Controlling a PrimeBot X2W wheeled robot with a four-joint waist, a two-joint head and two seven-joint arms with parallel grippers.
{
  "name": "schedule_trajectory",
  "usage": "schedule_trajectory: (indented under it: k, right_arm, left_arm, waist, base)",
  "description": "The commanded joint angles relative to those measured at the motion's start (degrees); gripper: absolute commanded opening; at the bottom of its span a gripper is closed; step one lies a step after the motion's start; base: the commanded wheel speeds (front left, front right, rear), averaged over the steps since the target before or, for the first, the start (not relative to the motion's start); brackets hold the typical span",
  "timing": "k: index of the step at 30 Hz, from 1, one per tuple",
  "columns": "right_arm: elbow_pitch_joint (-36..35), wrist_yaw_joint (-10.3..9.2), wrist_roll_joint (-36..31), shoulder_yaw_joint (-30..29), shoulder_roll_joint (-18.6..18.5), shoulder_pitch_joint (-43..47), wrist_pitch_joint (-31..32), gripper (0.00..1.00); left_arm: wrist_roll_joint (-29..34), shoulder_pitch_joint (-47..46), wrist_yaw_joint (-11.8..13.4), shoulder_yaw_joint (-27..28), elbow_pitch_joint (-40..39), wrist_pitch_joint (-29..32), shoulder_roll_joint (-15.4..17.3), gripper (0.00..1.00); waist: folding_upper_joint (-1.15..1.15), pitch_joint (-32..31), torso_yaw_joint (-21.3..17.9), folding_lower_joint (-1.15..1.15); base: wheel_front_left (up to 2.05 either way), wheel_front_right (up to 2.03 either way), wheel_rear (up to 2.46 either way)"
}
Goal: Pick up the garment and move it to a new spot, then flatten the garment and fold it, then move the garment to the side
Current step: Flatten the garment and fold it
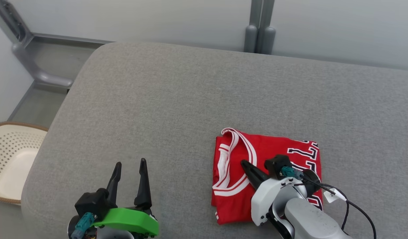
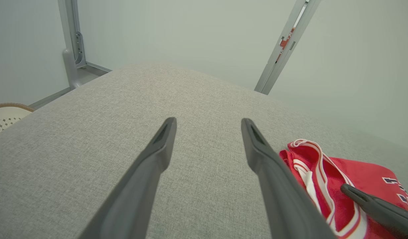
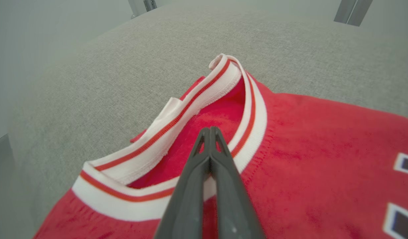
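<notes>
The right gripper (image 1: 245, 164) reaches in from the lower right, its pale forearm angled up and to the left over the garment (image 1: 273, 146), with a thin black cable (image 1: 356, 205) looping off the wrist. Its two dark, tapered fingers are pressed flat together, tips lying over the red fabric inside the collar (image 3: 177, 119); whether any cloth is pinched between them cannot be told. The left gripper (image 1: 130, 164) sits at the lower left, behind a bright green wrist cover (image 1: 127, 219), its fingers pointing forward, spread wide apart and holding nothing above the bare cushion (image 1: 190, 99). The garment is a red sleeveless jersey folded into a rough rectangle, lying flat on the right near part of the cushion, well apart from the left gripper. Its fabric looks soft and slightly fuzzy, the collar is ribbed white with a red stripe, and black-and-white lettering shows at the right edge. The cushion is grey, coarse-woven, with rounded corners. A pale perforated basket (image 1: 11, 159) with a brown rim stands beside its left edge.
</notes>
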Motion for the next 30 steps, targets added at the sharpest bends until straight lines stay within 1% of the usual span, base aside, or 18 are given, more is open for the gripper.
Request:
schedule_trajectory:
  k: [1,4,10,16,18,21,23,27,28,30]
  right_arm:
    - [0.38,0.01,0.81,0.91,-0.12,-0.87,-0.44,0.0]
    - [0.84,0.01,1.97,3.75,-0.13,-1.68,-0.6,0.0]
    - [1.96,0.01,3.0,9.59,-0.16,-2.97,-0.73,0.0]
    - [2.9,0.01,2.99,14.22,-0.16,-4.12,-0.78,0.0]
    - [1.93,0.01,3.73,14.94,-0.16,-4.75,-0.89,0.0]
    - [-0.29,0.01,2.99,13.29,-0.11,-5.62,-0.88,0.0]
    - [-2.52,0.01,1.75,10.57,-0.18,-5.84,-0.9,0.0]
    - [-8.01,0.01,-2.12,2.15,-0.17,-4.39,-0.91,0.0]
    - [-9.47,0.01,-3.54,-0.42,-0.17,-3.6,-0.9,0.15]
    - [-12.5,0.01,-5.84,-5.09,-0.17,-2.24,-0.9,0.36]
  left_arm:
    - [0.16,-1.08,-0.15,0.14,0.09,-0.1,0.02,1.0]
    - [0.12,-1.2,-0.22,0.26,0.19,-0.23,-0.05,1.0]
    - [0.21,-1.65,-0.35,0.37,0.4,-0.42,-0.24,1.0]
    - [0.2,-1.71,-0.18,0.73,0.5,-0.56,-0.36,1.0]
    - [0.19,-1.76,-0.33,0.87,0.65,-0.61,-0.44,1.0]
    - [0.32,-1.57,-0.39,1.09,0.62,-0.64,-0.37,1.0]
    - [0.63,-1.58,-0.41,1.18,0.57,-0.59,-0.24,1.0]
    - [1.17,-1.99,-0.56,1.21,0.25,-0.57,0.13,1.0]
    - [1.19,-2.2,-0.55,1.16,0.22,-0.56,0.24,1.0]
    - [1.35,-2.46,-0.57,1.04,0.12,-0.58,0.41,1.0]
  waist:
    - [0.0,1.64,3.08,0.0]
    - [0.0,2.02,4.13,0.0]
    - [0.0,2.51,4.95,0.0]
    - [0.0,2.81,4.48,0.0]
    - [0.0,2.8,3.79,0.0]
    - [0.0,2.7,2.73,0.0]
    - [0.0,2.5,1.88,0.0]
    - [0.0,1.87,-0.15,0.0]
    - [0.0,1.66,-0.75,0.0]
    - [0.0,1.22,-2.01,0.0]
  base:
    - [0.0,0.0,0.0]
    - [0.0,0.0,0.0]
    - [0.0,0.0,0.0]
    - [0.0,0.0,0.0]
    - [0.0,0.0,0.0]
    - [0.0,0.0,0.0]
    - [0.0,0.0,0.0]
    - [0.0,0.0,0.0]
    - [0.0,0.0,0.0]
    - [0.0,0.0,0.0]
